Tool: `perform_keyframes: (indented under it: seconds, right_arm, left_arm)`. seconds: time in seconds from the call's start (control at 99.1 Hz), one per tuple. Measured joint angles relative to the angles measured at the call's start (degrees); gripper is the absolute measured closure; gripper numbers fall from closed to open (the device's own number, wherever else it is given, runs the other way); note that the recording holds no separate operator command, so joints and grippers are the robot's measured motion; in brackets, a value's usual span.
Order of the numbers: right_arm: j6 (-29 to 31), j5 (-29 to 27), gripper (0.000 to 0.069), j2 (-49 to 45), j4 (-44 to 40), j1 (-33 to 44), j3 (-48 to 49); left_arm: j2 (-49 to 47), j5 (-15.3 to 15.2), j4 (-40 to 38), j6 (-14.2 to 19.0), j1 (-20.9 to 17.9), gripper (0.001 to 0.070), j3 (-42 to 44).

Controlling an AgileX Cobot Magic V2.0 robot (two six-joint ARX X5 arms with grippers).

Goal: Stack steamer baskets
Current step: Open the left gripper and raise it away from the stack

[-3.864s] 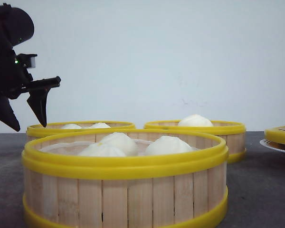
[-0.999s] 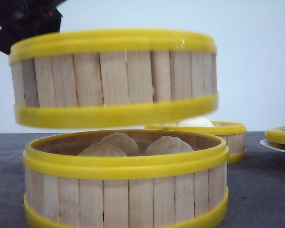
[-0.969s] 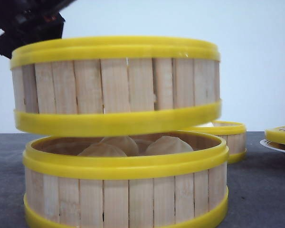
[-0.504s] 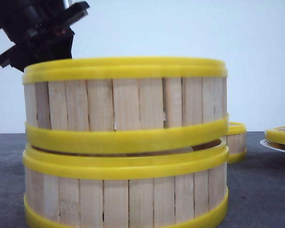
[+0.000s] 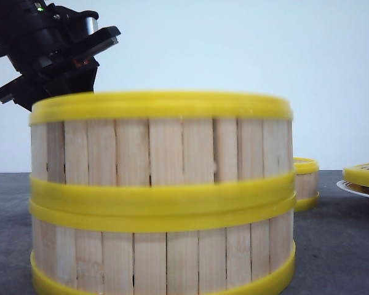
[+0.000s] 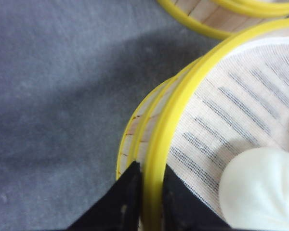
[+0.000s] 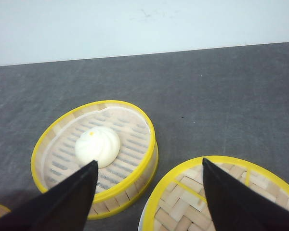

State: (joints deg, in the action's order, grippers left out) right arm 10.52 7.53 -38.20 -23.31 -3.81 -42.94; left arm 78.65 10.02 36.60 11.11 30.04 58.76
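Observation:
Two steamer baskets stand stacked near the front. The upper basket rests on the lower basket, rims touching. My left gripper is at the stack's back left, its fingertips hidden behind the top rim. In the left wrist view the left gripper is shut on the upper basket's yellow rim, one finger inside and one outside. A white bun lies on its cloth liner. My right gripper hangs open above a third basket holding one bun.
The third basket shows behind the stack at the right. Further right a woven yellow-rimmed lid lies on a white plate. In the right wrist view the same lid is next to the third basket. The table is dark grey.
The upper basket, held by my left gripper, has come down from above the lower basket and now sits on it, covering the buns inside.

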Motion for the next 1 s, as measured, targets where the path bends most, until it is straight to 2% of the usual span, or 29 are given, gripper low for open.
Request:
perform_keyframes:
  seconds: [0.232, 0.283, 0.383, 0.484, 0.545, 0.666, 0.858, 0.999]
  right_arm:
    - [0.00, -0.02, 0.0266, 0.00, 0.00, -0.02, 0.00]
    - [0.00, -0.02, 0.0266, 0.00, 0.00, -0.02, 0.00]
    - [0.00, 0.00, 0.0266, 0.00, 0.00, -0.02, 0.00]
    - [-0.02, 0.09, 0.0266, 0.00, 0.00, -0.02, 0.00]
    - [0.00, 0.66, 0.0266, -0.22, 0.13, -0.02, 0.00]
    - [0.42, 3.13, 0.0268, -1.90, 1.03, -0.04, -0.09]
    - [1.64, 5.81, 0.0270, -9.11, 1.11, -0.28, -3.26]
    - [1.90, 5.95, 0.0270, -16.79, 1.36, -1.20, -7.56]
  left_arm:
    - [0.00, -0.17, 0.00, 0.11, 0.15, 0.0665, 0.00]
    - [0.00, -0.17, 0.02, 0.31, 0.17, 0.0628, 0.00]
    - [0.00, -1.20, 0.04, 0.33, 0.24, 0.0509, 0.00]
    - [0.00, -1.33, -0.22, 0.33, 0.24, 0.0456, 0.00]
    - [-0.17, -1.51, -1.40, 0.33, 0.24, 0.0447, 0.00]
    - [-3.08, -3.78, -5.35, 0.35, 0.24, 0.0441, -0.02]
    - [-14.88, -6.93, -11.63, 0.39, 0.24, 0.0441, -0.02]
    - [-23.76, -10.38, -11.89, 0.33, 0.24, 0.0441, -0.02]
